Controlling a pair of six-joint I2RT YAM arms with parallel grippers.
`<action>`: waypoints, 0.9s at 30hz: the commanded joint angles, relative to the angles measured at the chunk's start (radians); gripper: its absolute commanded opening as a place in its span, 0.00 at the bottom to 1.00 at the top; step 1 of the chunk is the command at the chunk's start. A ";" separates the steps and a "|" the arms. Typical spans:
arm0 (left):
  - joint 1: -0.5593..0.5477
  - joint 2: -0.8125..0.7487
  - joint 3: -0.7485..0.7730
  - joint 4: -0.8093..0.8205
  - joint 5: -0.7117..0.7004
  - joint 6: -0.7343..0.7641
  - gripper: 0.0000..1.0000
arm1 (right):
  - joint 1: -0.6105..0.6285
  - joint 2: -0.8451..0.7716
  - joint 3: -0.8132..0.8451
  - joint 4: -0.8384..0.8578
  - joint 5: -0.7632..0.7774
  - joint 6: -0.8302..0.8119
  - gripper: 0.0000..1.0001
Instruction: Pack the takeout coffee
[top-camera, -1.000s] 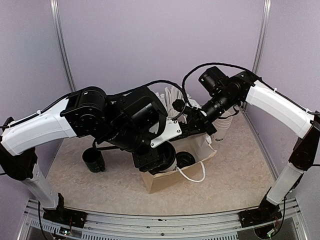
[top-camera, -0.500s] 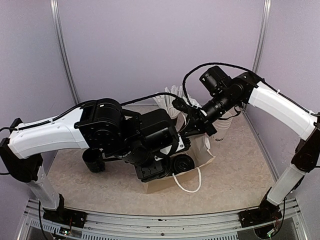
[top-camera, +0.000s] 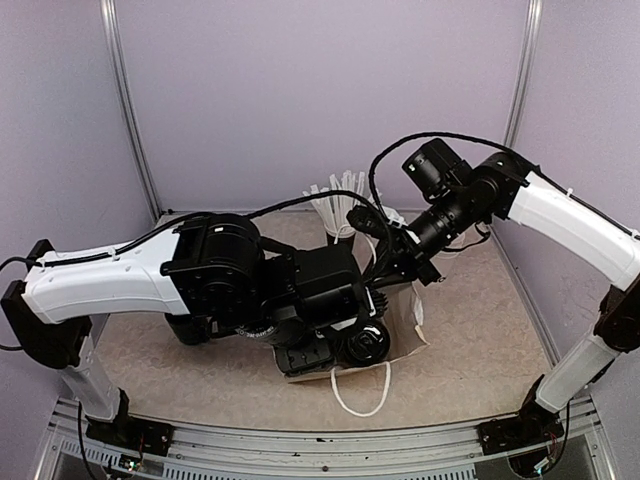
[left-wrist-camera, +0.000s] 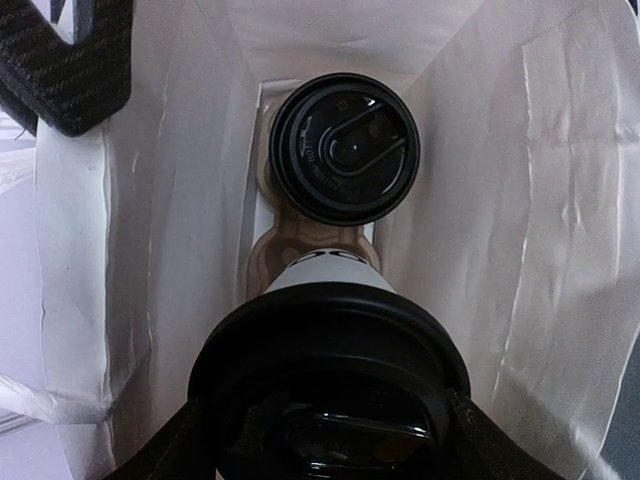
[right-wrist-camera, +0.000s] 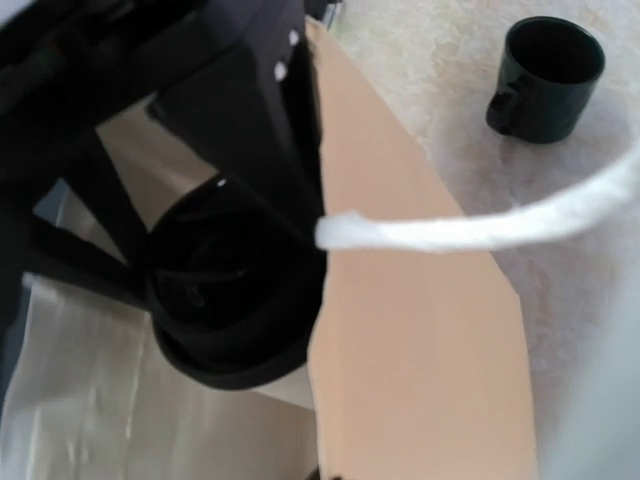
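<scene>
Two lidded cups are seen inside the paper bag (left-wrist-camera: 500, 200) from the left wrist cam. The takeout coffee (left-wrist-camera: 330, 390), white w/ a black lid, is held between the left gripper's (left-wrist-camera: 330, 445) fingers (left-wrist-camera: 165, 455), which are spread wide around it, at the near end of a cardboard carrier (left-wrist-camera: 300, 240). A 2nd cup (left-wrist-camera: 347, 148) is seated in the far slot, just beyond. The right gripper (top-camera: 412, 272) is closed tight at the bag's far rim; what's pinched can't be told.
</scene>
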 joint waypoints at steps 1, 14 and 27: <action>-0.029 0.020 -0.011 -0.037 -0.067 -0.035 0.61 | 0.024 -0.035 -0.006 0.013 -0.058 0.016 0.03; -0.108 0.073 0.009 -0.052 -0.153 -0.049 0.61 | -0.072 -0.026 0.242 -0.194 -0.163 -0.112 0.50; -0.106 0.066 -0.053 -0.049 -0.142 -0.166 0.61 | -0.220 0.123 0.117 0.053 -0.018 -0.022 0.50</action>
